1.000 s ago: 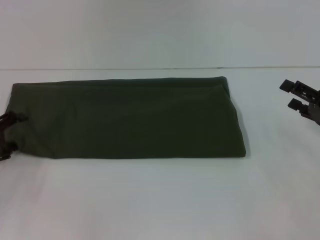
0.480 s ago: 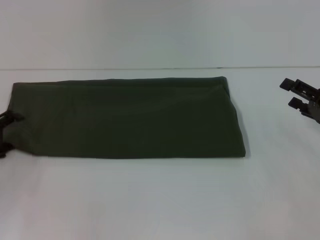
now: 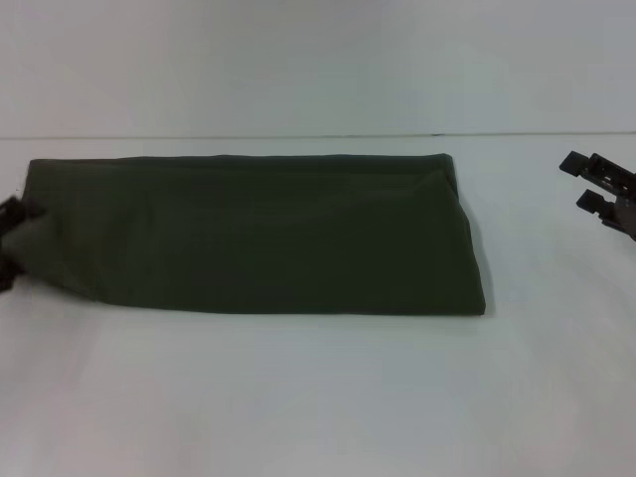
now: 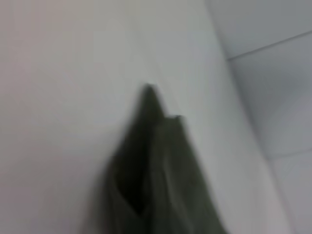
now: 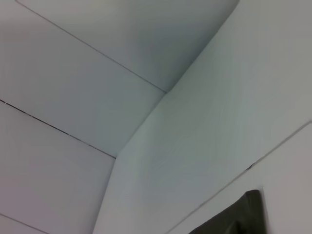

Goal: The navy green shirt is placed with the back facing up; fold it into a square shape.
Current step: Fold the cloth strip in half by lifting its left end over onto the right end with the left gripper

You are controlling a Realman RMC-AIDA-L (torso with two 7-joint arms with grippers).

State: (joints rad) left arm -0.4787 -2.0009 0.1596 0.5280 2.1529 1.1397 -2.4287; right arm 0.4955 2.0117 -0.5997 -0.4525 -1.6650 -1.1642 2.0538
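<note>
White tabletop (image 3: 318, 397) fills the head view, meeting a pale wall along a thin seam behind the cloth. On it lies the navy green shirt (image 3: 268, 234), folded into a long flat band that runs across the table from the robot's left edge to a little past the middle. Only plain dark olive cloth faces up; no lettering shows. The band's far edge is straight and close to the wall seam, its near edge slants slightly, and its right end is squared off with a small diagonal crease at the far corner. Its left end looks a little lifted and bunched where it meets the left gripper (image 3: 10, 243).

That gripper sits at the very edge of the head view, right against the shirt's left end, with two dark fingers one above the other. Whether they are clamped on the cloth or only beside it cannot be told. The left wrist view gives a blurred tongue of dark cloth (image 4: 156, 170) narrowing to a point over the white surface, which perhaps is that same end seen close.

The right gripper (image 3: 594, 184) hangs well apart from the shirt, off its right end, its two fingers spread with a gap between them and nothing in them. Its wrist view shows mostly white panels and one dark corner of the shirt (image 5: 243, 217).
</note>
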